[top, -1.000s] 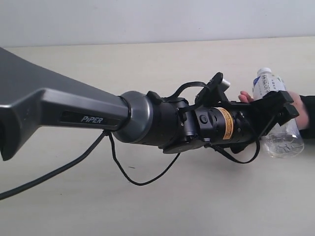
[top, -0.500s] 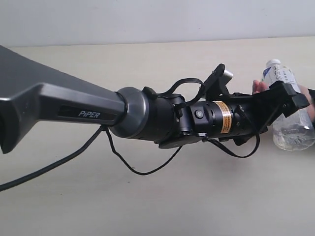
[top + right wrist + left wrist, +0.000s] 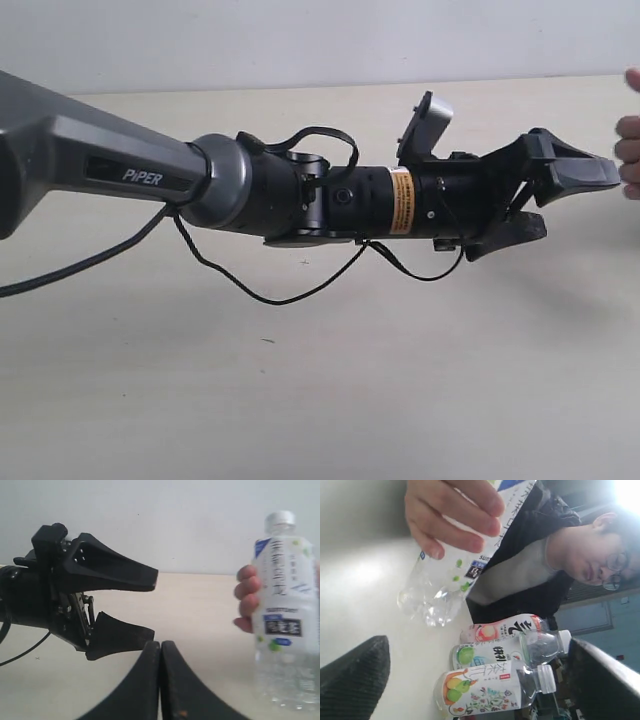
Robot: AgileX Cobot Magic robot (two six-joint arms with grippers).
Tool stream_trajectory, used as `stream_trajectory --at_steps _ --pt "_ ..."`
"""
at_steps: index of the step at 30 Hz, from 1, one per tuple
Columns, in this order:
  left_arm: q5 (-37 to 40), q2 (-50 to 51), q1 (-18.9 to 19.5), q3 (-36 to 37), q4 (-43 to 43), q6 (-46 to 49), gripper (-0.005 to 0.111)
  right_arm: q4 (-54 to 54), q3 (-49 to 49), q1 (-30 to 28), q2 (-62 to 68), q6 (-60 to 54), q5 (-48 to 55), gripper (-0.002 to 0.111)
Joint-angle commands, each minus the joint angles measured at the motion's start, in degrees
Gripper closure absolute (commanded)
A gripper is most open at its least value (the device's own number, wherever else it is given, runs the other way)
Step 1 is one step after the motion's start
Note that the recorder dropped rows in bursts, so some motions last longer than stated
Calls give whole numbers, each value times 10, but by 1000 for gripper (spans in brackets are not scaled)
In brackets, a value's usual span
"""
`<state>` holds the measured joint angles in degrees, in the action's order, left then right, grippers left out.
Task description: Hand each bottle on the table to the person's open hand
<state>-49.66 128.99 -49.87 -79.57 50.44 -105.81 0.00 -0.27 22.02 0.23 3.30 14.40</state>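
In the exterior view the left arm (image 3: pixel 100 160) runs from the left edge across the middle, above the table (image 3: pixel 320 400), with the left gripper (image 3: pixel 578 203) at centre right, near the person's hand (image 3: pixel 630 150) at the right edge. In the left wrist view that hand grips a drink bottle (image 3: pixel 445 580); three more bottles (image 3: pixel 490 656) stand close together on the table, before the person (image 3: pixel 555 570)

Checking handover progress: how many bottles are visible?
4. White-and-blue bottle in the person's hand; pink-labelled bottle, green-and-white bottle and fruit-printed bottle clustered by the person. More may be hidden.
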Motion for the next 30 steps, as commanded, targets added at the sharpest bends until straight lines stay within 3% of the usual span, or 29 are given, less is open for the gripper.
stream_trajectory --at_steps 1,5,8,9,13,16,30 --pt "-32 -8 21 14 22 -9 22 0 3 1 -2 -2 -4 108" --pt "-33 -18 39 21 65 -8 51 0 3 1 -2 -2 -4 108" --pt "-45 -32 54 21 109 -8 95 0 3 1 -2 -2 -4 108" --pt "-56 -35 58 22 118 -4 106 0 3 1 -2 -2 -4 108" --pt "-60 -57 69 24 144 2 107 0 3 1 -2 -2 -4 108" --pt "-12 -83 73 44 145 22 107 0 3 1 -2 -2 -4 108" --pt "603 -321 73 250 159 223 107 0 3 1 -2 -2 -4 108"
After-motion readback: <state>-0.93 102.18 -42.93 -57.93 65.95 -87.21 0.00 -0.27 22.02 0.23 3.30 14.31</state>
